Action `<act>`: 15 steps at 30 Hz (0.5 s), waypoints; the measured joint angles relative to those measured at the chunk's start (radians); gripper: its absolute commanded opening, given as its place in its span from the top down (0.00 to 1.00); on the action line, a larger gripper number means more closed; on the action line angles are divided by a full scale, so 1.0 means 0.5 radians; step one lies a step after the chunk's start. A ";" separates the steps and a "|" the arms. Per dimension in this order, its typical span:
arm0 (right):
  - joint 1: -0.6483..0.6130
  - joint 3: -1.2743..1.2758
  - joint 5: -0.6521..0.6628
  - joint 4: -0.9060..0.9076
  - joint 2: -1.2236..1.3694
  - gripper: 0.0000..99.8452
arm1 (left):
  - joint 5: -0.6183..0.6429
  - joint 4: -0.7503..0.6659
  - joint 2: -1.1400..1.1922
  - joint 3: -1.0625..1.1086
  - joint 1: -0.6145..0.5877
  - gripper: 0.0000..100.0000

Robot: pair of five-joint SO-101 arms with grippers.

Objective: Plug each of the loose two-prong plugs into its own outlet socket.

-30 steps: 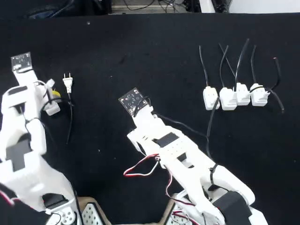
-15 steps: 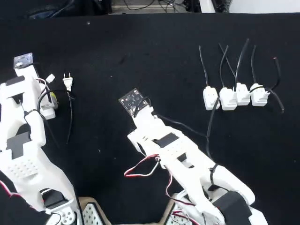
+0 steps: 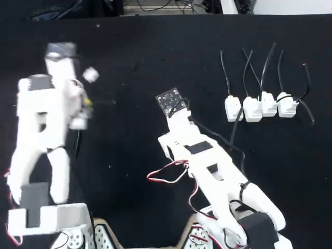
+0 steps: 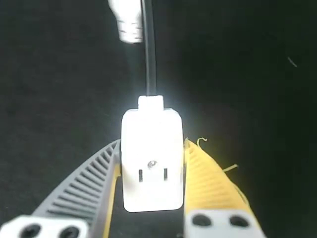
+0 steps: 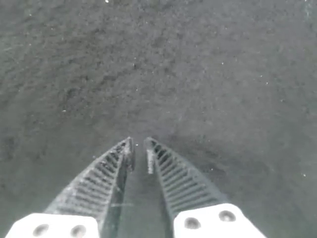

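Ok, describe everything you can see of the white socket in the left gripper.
The outlet socket is a white, plastic-looking block with rounded corners. Its face, toward the wrist camera, shows two narrow slots and a small mark between them and the cord. A black cord leaves a short neck at its far end. The left gripper clamps its sides with a grey ribbed finger and a yellow finger.

Both arms are jointed white plastic shells. The right arm [image 3: 207, 171] has black inset panels, a black cable along its links and red-and-white wires looping beside it, with a black circuit board [image 3: 170, 100] on the wrist. The left arm [image 3: 41, 129] has dark rectangular insets. The left gripper [image 4: 152, 146] pairs a grey ribbed finger [image 4: 94, 178] with a yellow finger [image 4: 208, 178]. The right gripper [image 5: 139, 144] has two grey ribbed ones on white mounts with dark screw holes.
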 measured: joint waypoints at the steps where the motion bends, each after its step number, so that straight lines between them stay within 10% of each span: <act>1: 0.012 0.000 0.006 0.000 0.000 0.99 | 0.000 -0.025 -0.049 0.101 0.083 0.97; 8: 0.147 0.000 -0.129 -0.061 0.000 0.98 | -0.003 -0.463 -0.132 0.792 0.497 0.94; 15: 0.157 0.000 -0.138 -0.068 0.000 0.98 | 0.000 -0.574 -0.135 0.976 0.586 0.68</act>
